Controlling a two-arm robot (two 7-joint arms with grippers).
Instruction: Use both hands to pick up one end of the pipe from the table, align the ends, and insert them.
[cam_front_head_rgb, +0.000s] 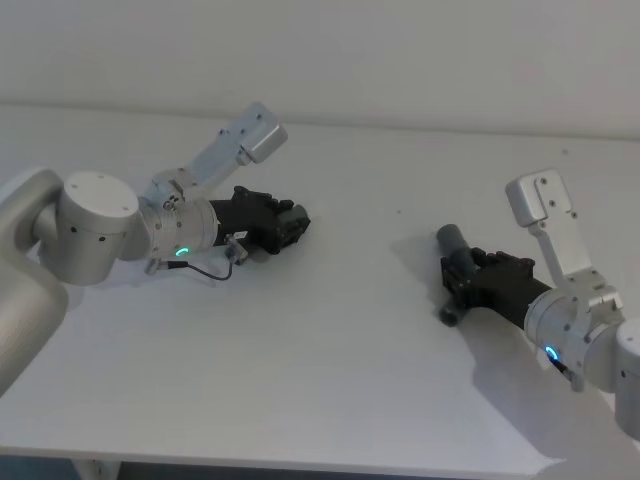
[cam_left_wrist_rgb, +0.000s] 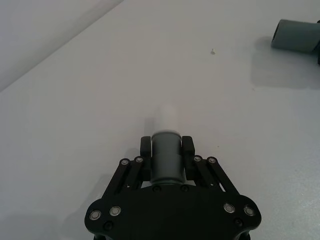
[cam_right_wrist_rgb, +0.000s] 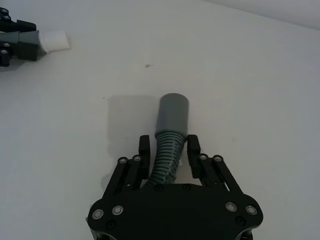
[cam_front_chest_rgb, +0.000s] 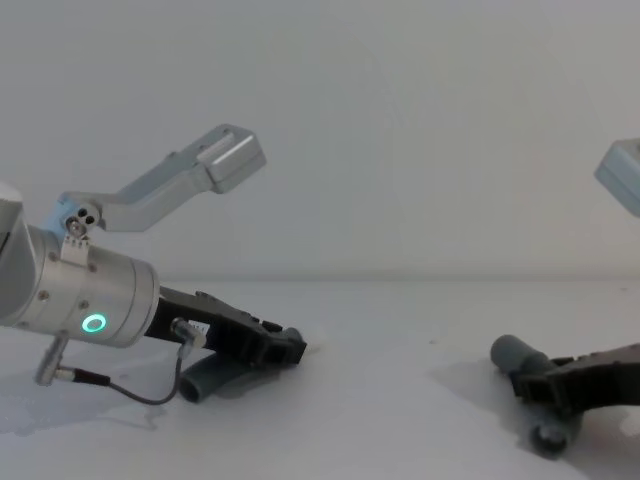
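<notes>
Two pipe pieces are on the white table (cam_front_head_rgb: 340, 360). My left gripper (cam_front_head_rgb: 295, 222) (cam_left_wrist_rgb: 166, 145) is at the left and is shut on one piece. That piece's grey cuff (cam_left_wrist_rgb: 166, 160) sits between the fingers, and a white tip (cam_left_wrist_rgb: 168, 116) pokes out forward. Its other end (cam_front_chest_rgb: 200, 385) hangs below the gripper (cam_front_chest_rgb: 290, 350) by the table. My right gripper (cam_front_head_rgb: 455, 278) (cam_right_wrist_rgb: 168, 144) is at the right, with its fingers around the ribbed body (cam_right_wrist_rgb: 167, 157) of the second piece. This piece's smooth cuff (cam_right_wrist_rgb: 173, 112) (cam_front_head_rgb: 450, 240) points toward the left gripper and casts a shadow beside it.
A wide stretch of bare white table (cam_front_head_rgb: 370, 250) separates the two grippers. A thin black cable (cam_front_head_rgb: 205, 268) loops below the left wrist. The table's front edge (cam_front_head_rgb: 300, 462) runs along the bottom of the head view.
</notes>
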